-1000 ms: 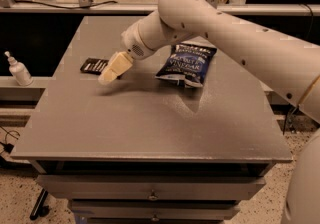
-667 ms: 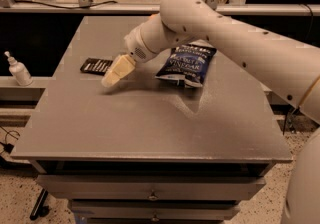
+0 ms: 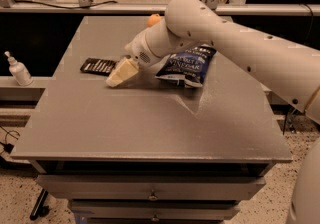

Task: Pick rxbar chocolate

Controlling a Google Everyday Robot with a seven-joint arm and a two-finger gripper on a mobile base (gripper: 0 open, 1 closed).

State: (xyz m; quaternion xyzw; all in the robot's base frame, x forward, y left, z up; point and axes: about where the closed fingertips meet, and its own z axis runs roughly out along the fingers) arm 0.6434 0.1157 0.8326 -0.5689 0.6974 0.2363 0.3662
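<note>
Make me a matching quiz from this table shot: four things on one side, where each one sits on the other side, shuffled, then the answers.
Things
1. rxbar chocolate
2. chip bag
3. orange fruit
4. gripper

Places
A. at the far edge of the table, behind the arm
B. flat near the table's left side in the view
C. just right of the rxbar chocolate, low over the table
D. mid-table, partly under the arm

Pairs: 1-B, 2-D, 3-A, 4-C

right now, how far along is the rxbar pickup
The approach looks done: the gripper is low over the table, close beside the rxbar chocolate. Nothing is in hand; the bar lies flat on the table. Left to do: grasp it and lift.
</note>
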